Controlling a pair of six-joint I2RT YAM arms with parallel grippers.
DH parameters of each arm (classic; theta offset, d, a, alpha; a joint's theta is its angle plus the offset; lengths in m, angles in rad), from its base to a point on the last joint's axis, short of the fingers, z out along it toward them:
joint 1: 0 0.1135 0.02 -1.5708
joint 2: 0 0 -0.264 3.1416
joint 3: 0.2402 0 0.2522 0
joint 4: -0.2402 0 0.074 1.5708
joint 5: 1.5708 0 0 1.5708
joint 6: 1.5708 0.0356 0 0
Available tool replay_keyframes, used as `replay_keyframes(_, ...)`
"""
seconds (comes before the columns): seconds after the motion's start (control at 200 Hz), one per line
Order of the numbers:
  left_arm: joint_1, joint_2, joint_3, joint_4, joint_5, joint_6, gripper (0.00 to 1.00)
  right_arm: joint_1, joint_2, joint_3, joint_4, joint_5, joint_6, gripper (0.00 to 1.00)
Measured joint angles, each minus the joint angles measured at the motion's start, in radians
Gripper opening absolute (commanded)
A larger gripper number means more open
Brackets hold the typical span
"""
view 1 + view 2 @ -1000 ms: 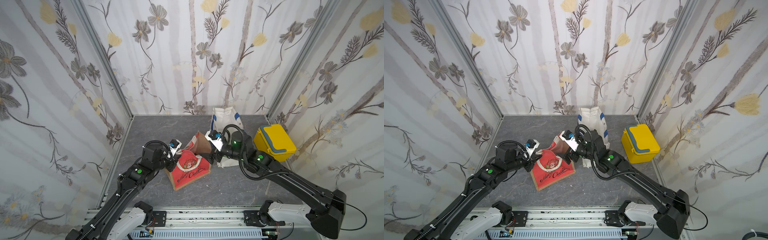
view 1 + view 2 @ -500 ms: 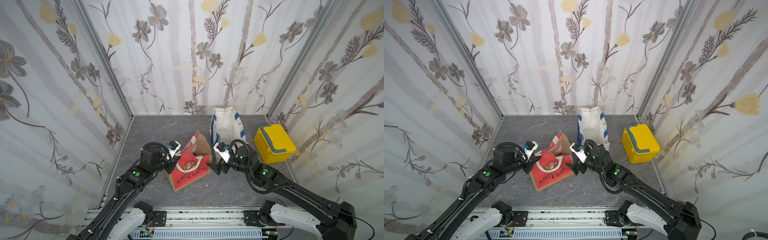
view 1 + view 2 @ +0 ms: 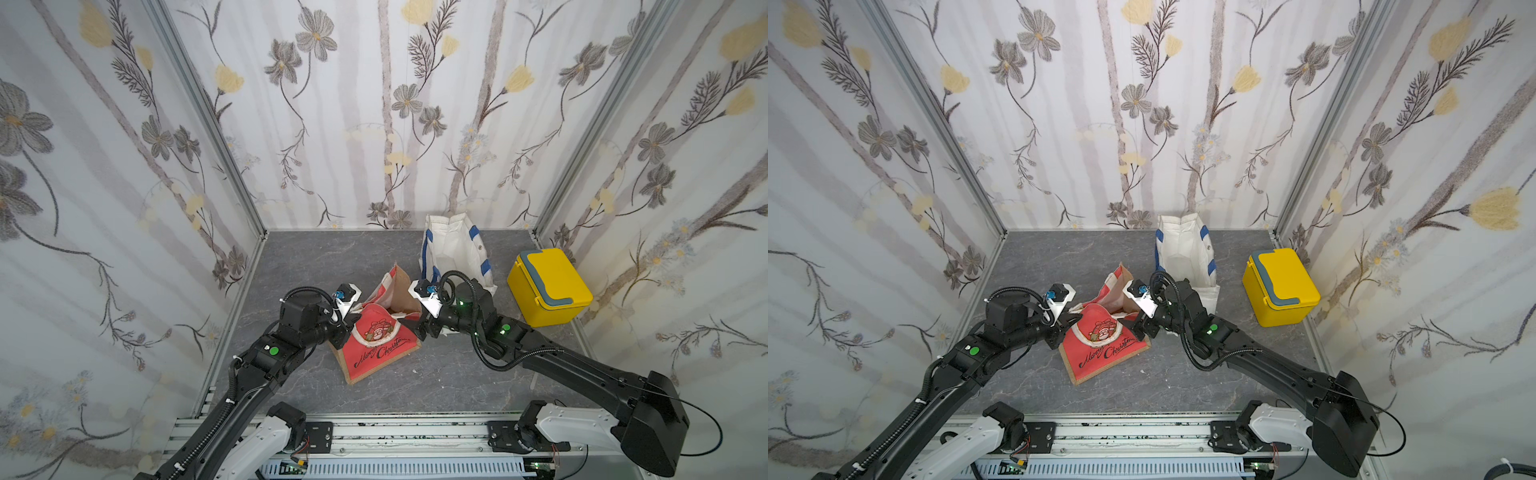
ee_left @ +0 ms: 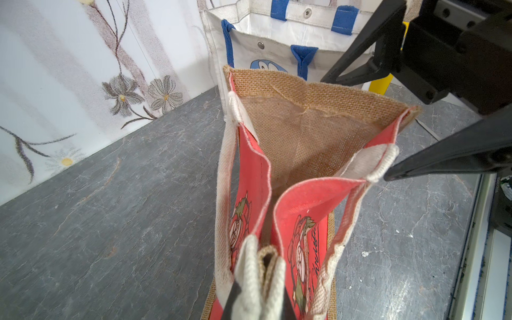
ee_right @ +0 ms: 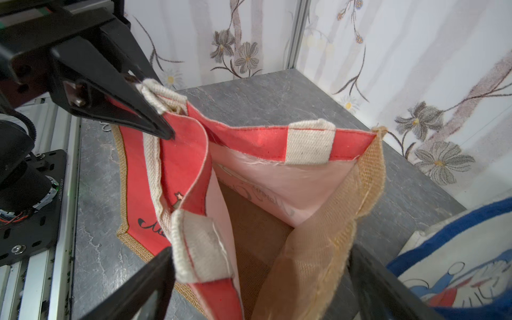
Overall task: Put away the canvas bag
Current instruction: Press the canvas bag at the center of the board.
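Fingers of my left gripper point(image 4: 260, 299) are pressed together on the cream handle point(image 4: 250, 277) and burlap edge of the red Christmas bag point(image 3: 380, 338), at its mouth corner on my left side. Fingers of my right gripper point(image 5: 257, 279) stand wide apart, straddling the opposite side of the same bag's mouth: one finger lies outside a cream handle tab point(image 5: 199, 243), the other outside the burlap side panel point(image 5: 327, 241). Whether either finger touches the fabric I cannot tell.

Landmark: the red Christmas bag. It stands upright on the grey tabletop point(image 3: 316, 257), printed face to the front, mouth held open and raised between my two grippers. Its burlap lining shows in the left wrist view, its pale inner face in the right wrist view.

Just behind the red bag, toward the back wall, stands the white canvas bag point(image 3: 455, 249) with blue handles, upright and open at the top, near the red bag's rear corner; contact not discernible. My right arm point(image 3: 478, 316) partly covers its lower front.

Well to the right of the red bag, beyond the canvas bag, sits a yellow box point(image 3: 548, 293) with a grey handle, lid down.
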State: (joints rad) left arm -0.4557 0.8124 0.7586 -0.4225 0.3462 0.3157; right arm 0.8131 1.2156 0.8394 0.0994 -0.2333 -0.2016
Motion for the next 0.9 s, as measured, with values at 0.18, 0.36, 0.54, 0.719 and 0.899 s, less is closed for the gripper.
replay_keyframes(0.18,0.000,-0.004,-0.004,0.004,-0.004,-0.002,0.00,0.000,0.025,-0.001,0.017,-0.023,-0.040,0.86)
replay_keyframes(0.36,0.000,0.005,-0.011,0.012,-0.004,-0.005,0.00,0.000,0.028,-0.024,0.031,-0.021,-0.079,0.90)
replay_keyframes(0.54,0.000,0.022,-0.011,0.030,-0.005,-0.009,0.00,0.000,0.069,-0.002,0.016,-0.014,-0.112,1.00)
replay_keyframes(0.719,0.000,0.024,-0.018,0.037,-0.013,-0.009,0.00,0.000,0.108,-0.014,0.050,-0.023,-0.123,0.92)
replay_keyframes(0.899,0.000,0.030,-0.022,0.043,-0.031,-0.009,0.00,0.000,0.142,-0.037,0.122,-0.017,-0.121,0.71)
